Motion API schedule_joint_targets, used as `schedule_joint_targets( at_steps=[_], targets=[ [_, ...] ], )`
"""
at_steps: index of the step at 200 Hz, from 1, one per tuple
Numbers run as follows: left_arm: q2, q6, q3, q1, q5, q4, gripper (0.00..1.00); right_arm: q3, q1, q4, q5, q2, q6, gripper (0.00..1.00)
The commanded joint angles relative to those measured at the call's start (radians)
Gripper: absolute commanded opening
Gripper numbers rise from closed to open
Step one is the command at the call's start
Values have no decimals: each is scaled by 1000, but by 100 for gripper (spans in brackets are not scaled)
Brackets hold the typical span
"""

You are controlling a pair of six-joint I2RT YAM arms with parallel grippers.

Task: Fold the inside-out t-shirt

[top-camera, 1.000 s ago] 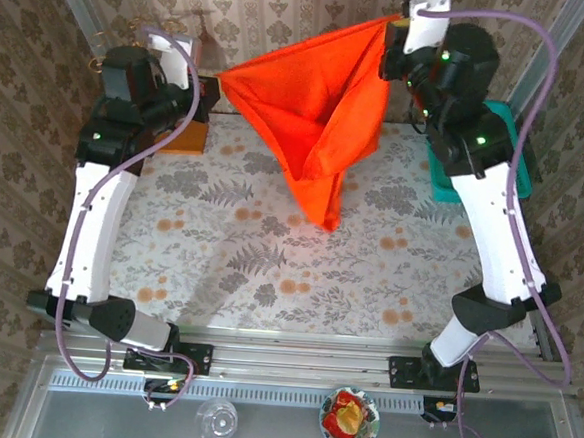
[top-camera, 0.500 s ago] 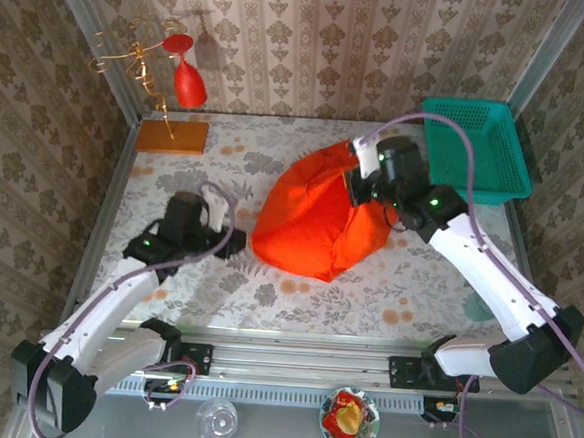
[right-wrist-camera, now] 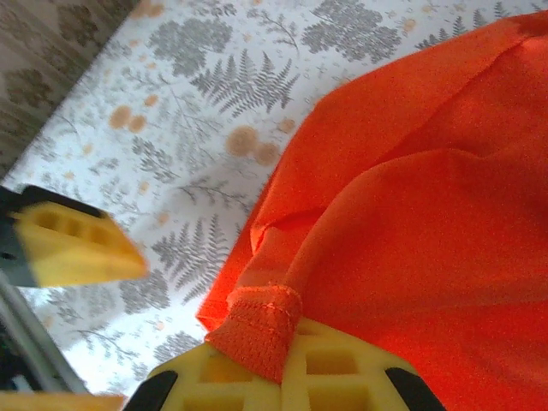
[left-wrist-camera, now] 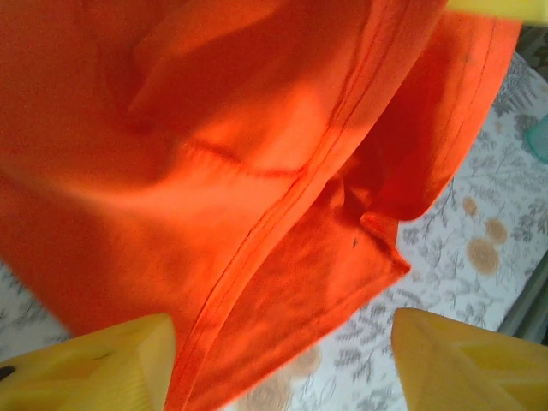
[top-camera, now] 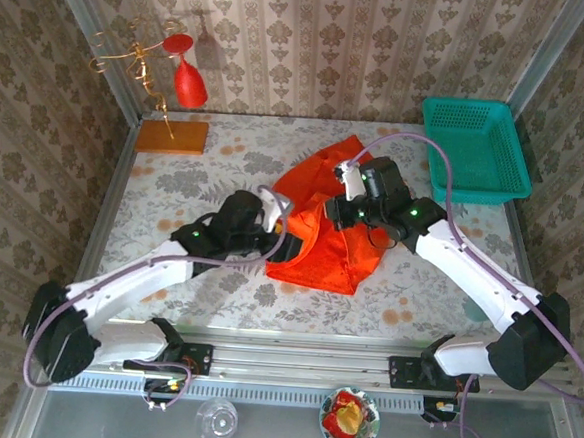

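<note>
- Item, the inside-out t-shirt (top-camera: 321,236): plain orange-red cloth, lying rumpled on the middle of the table (top-camera: 205,173), between the two arms. Seams and a stitched hem showed in the left wrist view (left-wrist-camera: 214,171).
- Change noted: a second earlier the garment hung in the air at the back of the cell, stretched between both grippers. Half a second earlier it sat on the table as a rounded mound. It then lay lower and flatter, though creased and doubled on itself.
- Left gripper (top-camera: 288,243): at the shirt's near-left edge, yellow fingers (left-wrist-camera: 103,368) spread wide apart. The hem ran across the gap between them, and no pinch on it could be seen.
- Right gripper (top-camera: 345,209): closed on a bunched fold of hem, which the right wrist view showed clamped at the fingers (right-wrist-camera: 272,355).
- Reading for the task: the lay-down looked done and the left corner let go. No tidy fold was yet made, and smoothing flat probably came first.
- Other stock: teal basket (top-camera: 477,152) at far right, orange-brown board (top-camera: 173,135) at far left, red wine glass (top-camera: 189,84) on a gold wire stand (top-camera: 133,53). All stood well apart from the shirt.
- Brands, labels, writing: none legible on the shirt or elsewhere.
</note>
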Motion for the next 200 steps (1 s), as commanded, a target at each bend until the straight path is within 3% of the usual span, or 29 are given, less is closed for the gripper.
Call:
schedule_joint_targets(
  at_steps=[1,35,58,94,112,155,200],
  targets=[
    [92,0,78,-56,-100,70,74,-3,2,84,-76,10,99,0],
    [215,-51,164,-97,-242,64,81,15,2,99,-97,18,136,0],
    [277,-102,226,-107,-405,-24,81,14,1,97,-96,7,142,0],
    [290,-70,249,-106,-507,-80,61,2,-3,48,-17,-36,124,0],
    [275,-32,246,-90,-476,-72,46,-3,-15,25,18,-54,123,0],
    [251,49,250,-27,-264,-11,13,-28,-27,33,25,-73,131,0],
    [248,144,319,-4,-128,-64,0,-64,-26,-5,74,-100,142,3]
  ],
)
